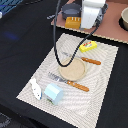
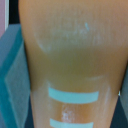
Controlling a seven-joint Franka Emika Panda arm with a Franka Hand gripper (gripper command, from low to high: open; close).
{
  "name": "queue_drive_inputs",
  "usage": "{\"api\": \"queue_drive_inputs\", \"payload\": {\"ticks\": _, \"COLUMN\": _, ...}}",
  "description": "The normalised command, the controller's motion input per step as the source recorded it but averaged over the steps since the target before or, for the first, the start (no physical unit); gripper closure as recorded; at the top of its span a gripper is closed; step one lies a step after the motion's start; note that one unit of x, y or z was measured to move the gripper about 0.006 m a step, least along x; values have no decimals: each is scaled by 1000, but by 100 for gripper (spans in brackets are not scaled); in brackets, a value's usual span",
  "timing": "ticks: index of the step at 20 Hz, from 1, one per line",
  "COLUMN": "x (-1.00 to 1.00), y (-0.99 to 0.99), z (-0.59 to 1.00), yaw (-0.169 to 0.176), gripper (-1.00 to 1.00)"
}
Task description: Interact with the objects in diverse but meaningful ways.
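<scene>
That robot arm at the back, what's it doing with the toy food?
The robot arm has the orange bread loaf in its gripper above the brown board at the back. The wrist view is filled with the loaf and its pale slashes, so the camera is very close, and the jaws show on both sides of the loaf. The rest sits untouched on the striped mat: a yellow packet, a tan plate between a knife and a fork, a white piece and a pale blue carton.
</scene>
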Motion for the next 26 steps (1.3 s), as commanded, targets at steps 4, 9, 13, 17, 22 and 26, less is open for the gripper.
{"api": "queue_drive_inputs", "payload": {"ticks": 4, "x": -1000, "y": -84, "z": -732, "yaw": 33, "gripper": 100}}
{"api": "queue_drive_inputs", "payload": {"ticks": 9, "x": -998, "y": -45, "z": -718, "yaw": 38, "gripper": 100}}
{"api": "queue_drive_inputs", "payload": {"ticks": 13, "x": -819, "y": -18, "z": -600, "yaw": 27, "gripper": 100}}
{"api": "queue_drive_inputs", "payload": {"ticks": 17, "x": 56, "y": 151, "z": -14, "yaw": -17, "gripper": 100}}
{"api": "queue_drive_inputs", "payload": {"ticks": 22, "x": 594, "y": 301, "z": 360, "yaw": -28, "gripper": 100}}
{"api": "queue_drive_inputs", "payload": {"ticks": 26, "x": 780, "y": 371, "z": 505, "yaw": -32, "gripper": 100}}
